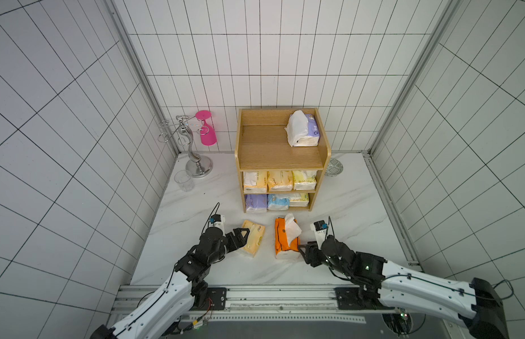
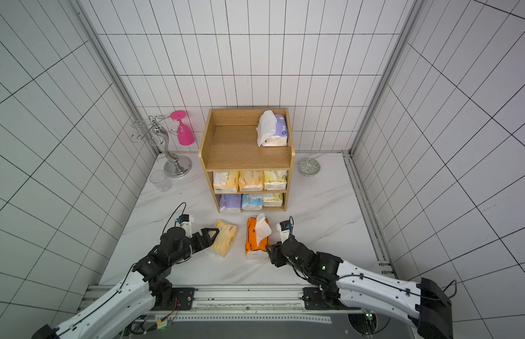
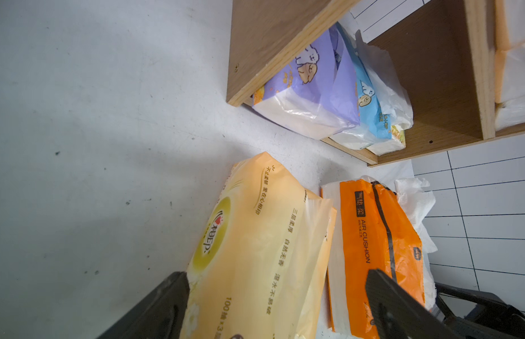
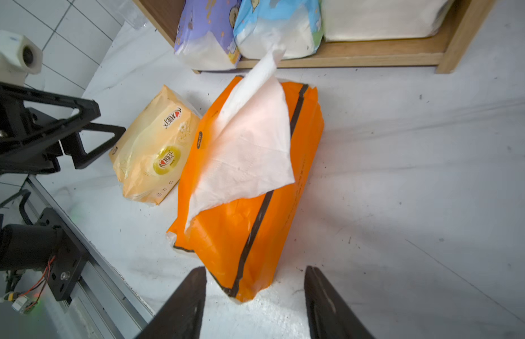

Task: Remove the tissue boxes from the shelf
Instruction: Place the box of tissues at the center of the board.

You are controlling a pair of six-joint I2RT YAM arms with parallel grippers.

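Note:
The wooden shelf [image 1: 280, 146] stands at the back of the table. A purple-and-white tissue box [image 1: 303, 129] lies on its top board. Three cream-yellow ones [image 1: 280, 180] fill the middle tier, and a purple [image 1: 255, 202], a blue [image 1: 278, 202] and a cream one [image 1: 299, 199] the bottom tier. On the table in front lie a cream-yellow pack [image 1: 252, 239] and an orange pack [image 1: 280, 237] with a tissue sticking out. My left gripper [image 3: 277, 274] is open, straddling the yellow pack's near end. My right gripper [image 4: 255, 269] is open at the orange pack's [image 4: 240, 229] near end, not touching it.
A silver wire stand [image 1: 194, 152] with a pink glass [image 1: 207, 129] hanging on it is at the back left, a clear glass [image 1: 183, 179] beside it. A patterned dish [image 1: 334, 168] lies right of the shelf. Tiled walls enclose three sides; a metal rail [image 1: 255, 293] runs along the front.

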